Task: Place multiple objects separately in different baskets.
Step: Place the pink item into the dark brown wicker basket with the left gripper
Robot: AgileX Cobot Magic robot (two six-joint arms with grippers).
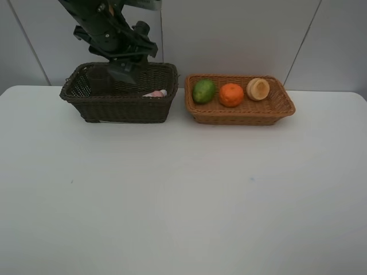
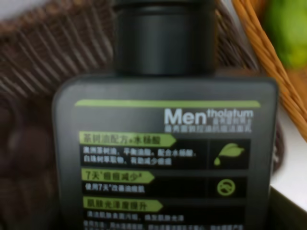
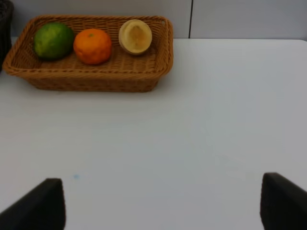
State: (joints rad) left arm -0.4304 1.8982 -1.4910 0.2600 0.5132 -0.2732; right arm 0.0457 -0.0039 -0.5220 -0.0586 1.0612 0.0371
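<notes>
- Exterior high view: left fingers [image 1: 123, 73] hold the dark-green bottle [image 2: 165, 143] over the dark basket [image 1: 117, 106] — pink bottle [image 1: 156, 93] already inside.
- Tan basket [image 1: 241, 112] holds green fruit [image 1: 203, 90], orange [image 1: 231, 95], peach fruit [image 1: 258, 89].
- Right fingers [image 3: 163, 203] wide, empty — only the bottle's release seems left.

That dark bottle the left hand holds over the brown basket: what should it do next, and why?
Probably lower a little and let go. The bottle fills the left wrist view with the brown basket behind it, and the left hand sits over that basket's opening, where a pink bottle already lies.
</notes>
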